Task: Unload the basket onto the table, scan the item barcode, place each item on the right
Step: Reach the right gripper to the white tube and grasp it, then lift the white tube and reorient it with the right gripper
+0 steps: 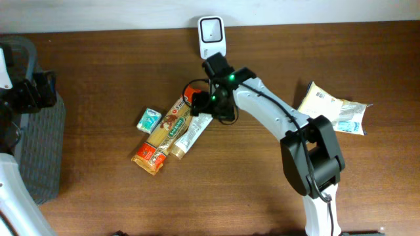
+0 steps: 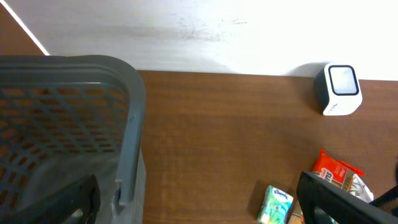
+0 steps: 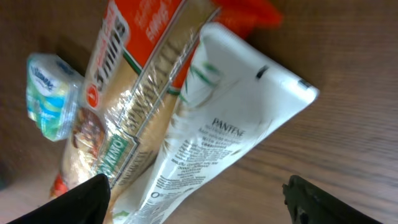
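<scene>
Right gripper (image 3: 196,186) open, straddling white tube (image 3: 224,124) lying on tabletop (image 1: 98,72), toward far edge near scanner (image 1: 211,36). Grasping step; seemingly untouched. Next: close on tube, lift, turn barcode to scanner.

White plastic Pantene tube (image 3: 230,130) and white boxy scanner (image 1: 211,34)
Tube lies flat, slanted, in the middle of the desk (image 1: 98,78); scanner stands at the far edge.

Wood table (image 1: 118,196), top view. White scanner (image 1: 211,36) at rear edge, ctr. Right gripper (image 1: 207,105) over upper end of white tube (image 1: 190,134). Tube lies diag., touching pasta pkt (image 1: 164,131). Tissue pack (image 1: 149,120) just left of pkt. Pouch (image 1: 331,108) well apart, right side. Grey basket (image 1: 42,151) at far left.
</scene>
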Tool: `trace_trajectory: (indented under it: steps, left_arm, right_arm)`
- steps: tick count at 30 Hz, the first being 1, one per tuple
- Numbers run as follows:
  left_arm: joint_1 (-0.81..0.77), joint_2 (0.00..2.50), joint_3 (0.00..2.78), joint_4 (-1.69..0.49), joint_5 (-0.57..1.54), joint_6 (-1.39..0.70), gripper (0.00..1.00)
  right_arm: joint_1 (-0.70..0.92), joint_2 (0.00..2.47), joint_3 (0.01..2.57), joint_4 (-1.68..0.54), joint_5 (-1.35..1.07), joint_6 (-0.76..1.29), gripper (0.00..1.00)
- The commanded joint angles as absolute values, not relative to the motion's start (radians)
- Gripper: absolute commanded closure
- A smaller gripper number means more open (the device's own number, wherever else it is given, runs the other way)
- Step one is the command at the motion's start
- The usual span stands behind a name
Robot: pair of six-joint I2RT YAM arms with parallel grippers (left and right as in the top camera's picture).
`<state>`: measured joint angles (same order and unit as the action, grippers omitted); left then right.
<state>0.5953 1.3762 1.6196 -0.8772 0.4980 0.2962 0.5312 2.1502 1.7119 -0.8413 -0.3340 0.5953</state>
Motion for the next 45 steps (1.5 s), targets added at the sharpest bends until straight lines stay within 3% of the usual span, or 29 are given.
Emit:
trace_trajectory:
  steps: [1,5,10,14,19,24,26,29,32,36,39,43,45]
  left_arm:
    - [0.599,1.366,1.629,-0.876,0.509,0.308,0.01]
    - [0.599,1.366,1.629,-0.876,0.509,0.308,0.01]
    - [0.599,1.366,1.629,-0.876,0.509,0.308,0.01]
    - [0.599,1.366,1.629,-0.876,0.509,0.308,0.01]
    - [0.599,1.366,1.63,-0.876,0.509,0.308,0.01]
    - [0.599,1.366,1.629,-0.876,0.509,0.308,0.01]
    - [0.599,1.366,1.629,-0.876,0.509,0.308,0.01]
    - [0.599,1.366,1.629,-0.876,0.509,0.308,0.01]
    - [0.599,1.366,1.629,-0.876,0.509,0.308,0.01]
    - [0.599,1.366,1.629,-0.876,0.509,0.308,0.01]
    - [0.599,1.366,1.629,-0.876,0.509,0.308,0.01]
    - [0.599,1.366,1.629,-0.876,0.509,0.308,0.01]
    - [0.599,1.366,1.629,-0.876,0.509,0.308,0.01]
  right_arm:
    - [0.58,2.152,1.662,-0.809,-0.312,0.645,0.18]
    - [0.611,2.152,1.617,-0.776,-0.199,0.649,0.27]
    - [0.611,2.152,1.615,-0.77,-0.149,0.645,0.61]
    - [0.609,2.152,1.615,-0.778,-0.146,0.611,0.77]
    - [0.587,2.152,1.616,-0.816,-0.146,0.576,0.77]
    - [0.443,2.149,1.655,-0.939,-0.122,0.467,0.76]
    - [0.373,2.149,1.698,-1.034,-0.123,0.376,0.43]
    - [0.325,2.149,1.813,-1.12,-0.122,0.257,0.34]
    - [0.301,2.149,1.903,-1.042,-0.119,0.159,0.35]
    - [0.303,2.184,1.887,-0.86,-0.12,0.056,0.49]
    - [0.307,2.258,1.885,-0.862,-0.123,0.056,0.7]
    - [0.306,2.295,1.885,-0.889,-0.108,0.03,0.71]
    - [0.291,2.296,1.885,-0.949,0.014,0.03,0.7]
